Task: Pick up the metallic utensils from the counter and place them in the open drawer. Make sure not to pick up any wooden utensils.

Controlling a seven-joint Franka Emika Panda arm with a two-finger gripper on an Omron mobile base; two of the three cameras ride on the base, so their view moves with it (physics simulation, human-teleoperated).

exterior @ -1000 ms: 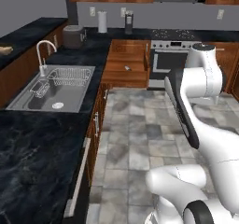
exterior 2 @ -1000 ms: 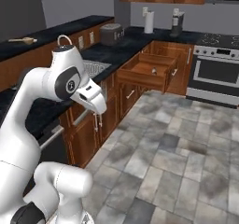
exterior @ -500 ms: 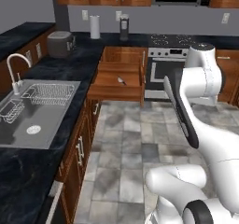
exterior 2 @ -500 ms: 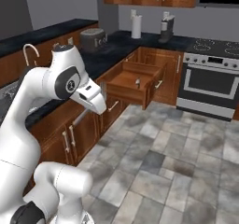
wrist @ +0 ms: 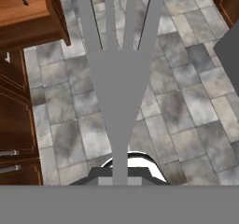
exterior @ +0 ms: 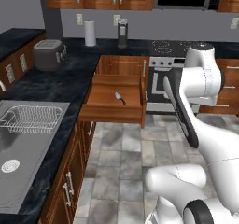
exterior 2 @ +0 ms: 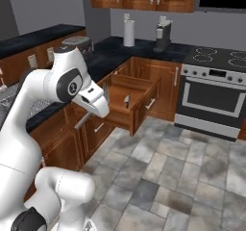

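Rolling closer, the base has swung round so the open drawer (exterior: 116,97) now sits dead ahead at twelve o'clock. The pincer (wrist: 120,171) is clamped on a metal fork (wrist: 119,78). One metal knife (exterior: 119,97) already lies inside.
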